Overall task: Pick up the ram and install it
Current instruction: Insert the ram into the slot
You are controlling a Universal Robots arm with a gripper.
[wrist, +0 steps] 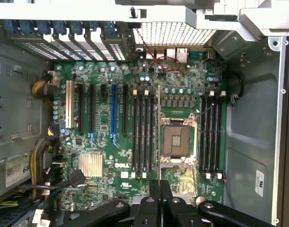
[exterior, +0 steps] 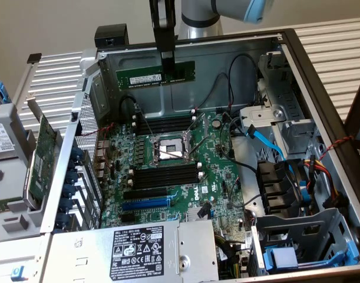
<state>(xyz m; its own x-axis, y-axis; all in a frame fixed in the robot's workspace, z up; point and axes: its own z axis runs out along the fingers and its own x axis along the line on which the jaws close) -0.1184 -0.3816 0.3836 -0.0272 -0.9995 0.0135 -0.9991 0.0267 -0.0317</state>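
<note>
The ram (exterior: 141, 76), a long narrow green stick with a white sticker, hangs level in the air above the open computer case, near its back wall. My gripper (exterior: 167, 63) is shut on the stick's upper edge, right of its middle. In the wrist view the ram (wrist: 158, 127) shows edge-on as a thin line running out from my gripper (wrist: 158, 191), over the motherboard between the processor socket (wrist: 176, 139) and a bank of black memory slots (wrist: 144, 135). A second bank of slots (wrist: 210, 135) lies on the socket's other side. Both banks look empty.
The motherboard (exterior: 218, 177) lies flat inside the case. A power supply (exterior: 132, 247) sits at the front, with fans and a drive cage (exterior: 297, 236) on the exterior view's right. A blue cable (exterior: 268, 141) and black wires cross near the slots. A green expansion card (exterior: 41, 153) stands outside the case.
</note>
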